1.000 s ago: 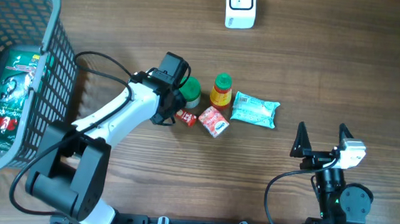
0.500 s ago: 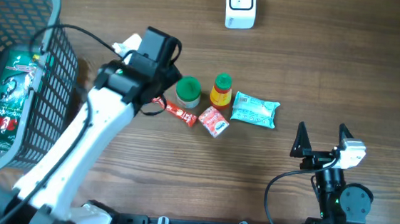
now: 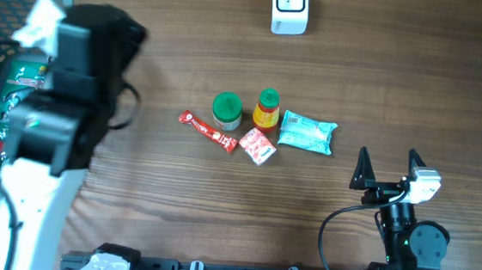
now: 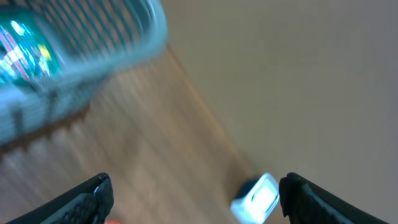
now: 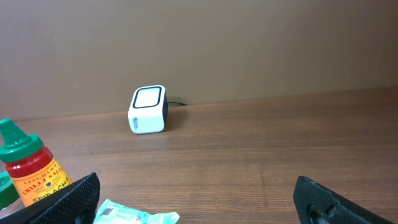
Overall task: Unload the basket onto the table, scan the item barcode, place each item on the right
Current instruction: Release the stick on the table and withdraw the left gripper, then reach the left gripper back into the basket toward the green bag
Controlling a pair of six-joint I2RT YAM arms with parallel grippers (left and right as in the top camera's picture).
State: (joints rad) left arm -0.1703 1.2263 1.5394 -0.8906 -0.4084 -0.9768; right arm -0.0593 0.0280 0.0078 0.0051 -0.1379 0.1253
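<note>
The white barcode scanner stands at the table's far edge; it also shows in the right wrist view and, blurred, in the left wrist view. A red snack bar lies flat, left of a green-lidded jar, a yellow sauce bottle, a small red box and a teal packet. My left arm is raised high over the basket side, and its gripper is open and empty. My right gripper rests open at the near right, holding nothing.
A grey mesh basket sits at the far left with a green packet inside. In the left wrist view the basket is blurred. The sauce bottle and teal packet lie just left of my right gripper.
My left gripper opened and left the red snack bar on the table, in the same place as before. The left arm then rose and swung left toward the basket. The right arm stayed still.
</note>
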